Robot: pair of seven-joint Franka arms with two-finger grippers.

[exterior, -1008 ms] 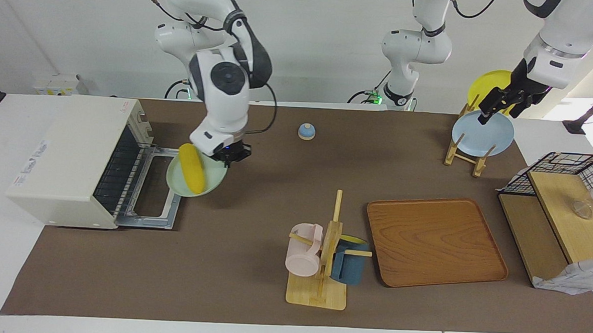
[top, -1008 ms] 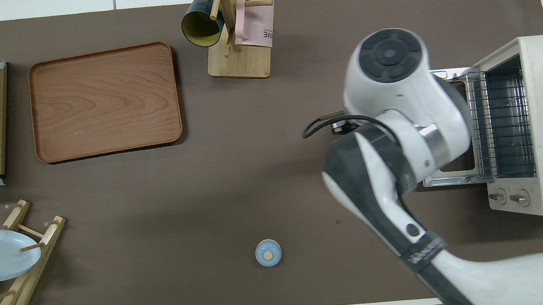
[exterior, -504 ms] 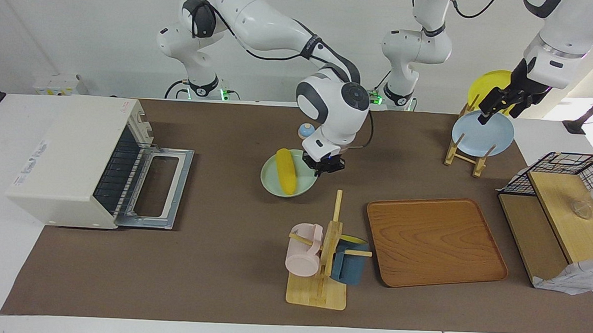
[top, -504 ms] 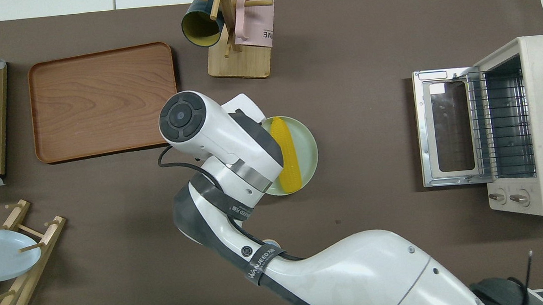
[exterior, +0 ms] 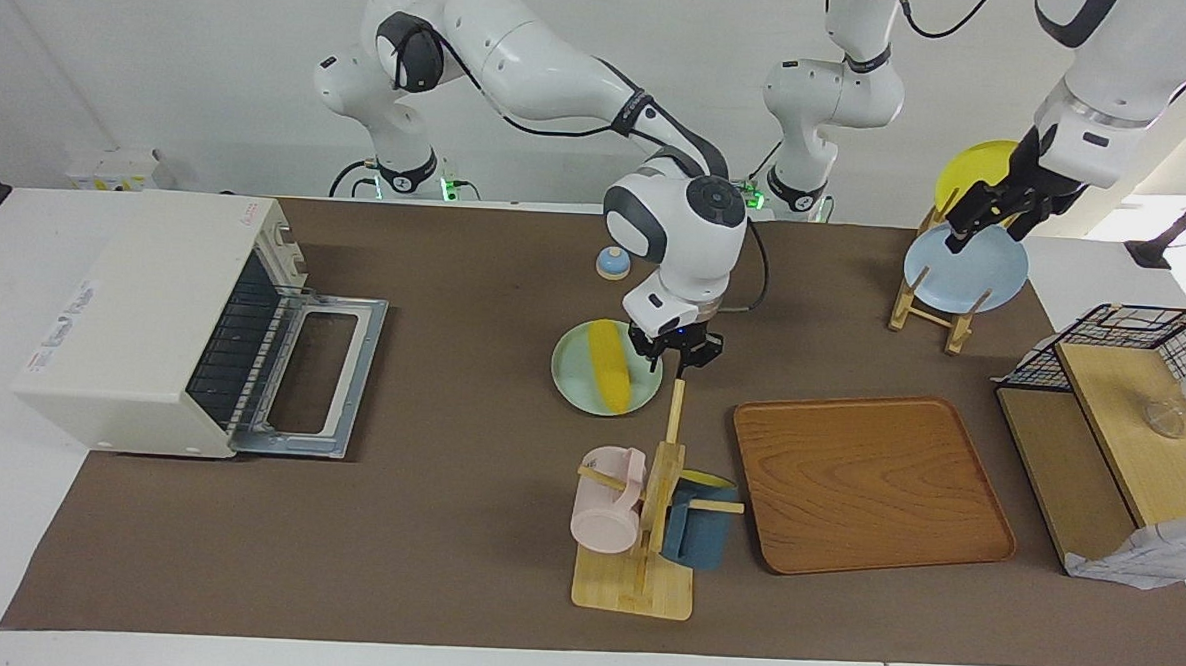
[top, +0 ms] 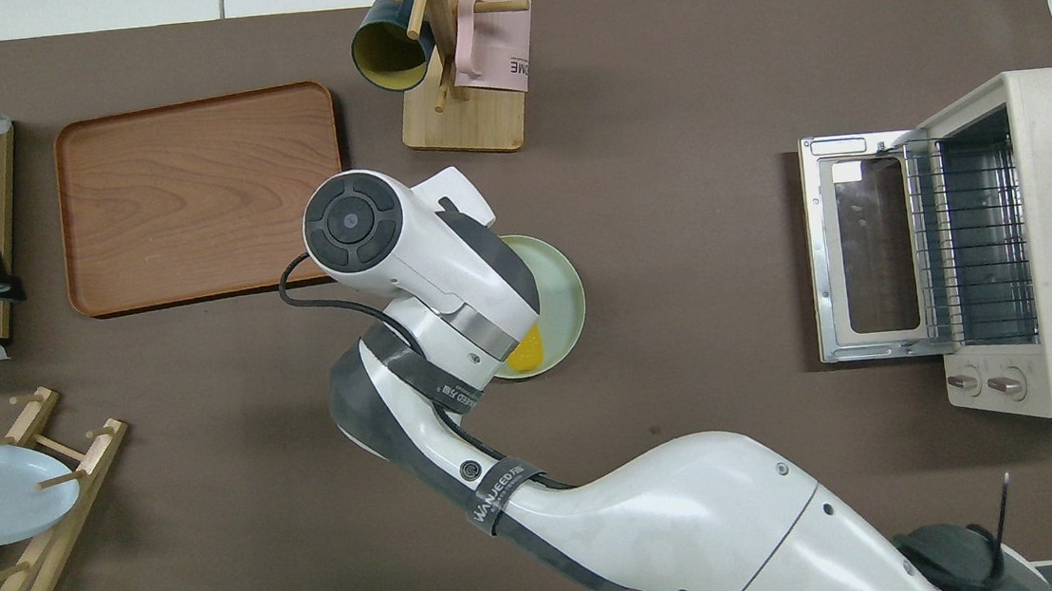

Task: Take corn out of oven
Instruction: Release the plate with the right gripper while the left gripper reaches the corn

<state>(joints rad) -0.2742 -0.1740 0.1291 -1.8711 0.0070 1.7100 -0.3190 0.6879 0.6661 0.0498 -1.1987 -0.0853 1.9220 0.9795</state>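
The corn lies on a pale green plate in the middle of the table, well away from the oven. The oven's door is folded down and its rack is bare. My right gripper is opening at the plate's rim, on the side toward the left arm's end, with the plate low at the table. In the overhead view my right arm covers most of the plate, and only the tip of the corn shows. My left gripper waits open over the plate rack.
A mug tree with a pink and a blue mug stands close to the plate, farther from the robots, its top peg next to my right gripper. A wooden tray lies beside it. A small blue knob, the plate rack and a wire basket are also there.
My right gripper carried the plate with the corn from in front of the oven to the middle of the table and lowered it. My left gripper shifted slightly.
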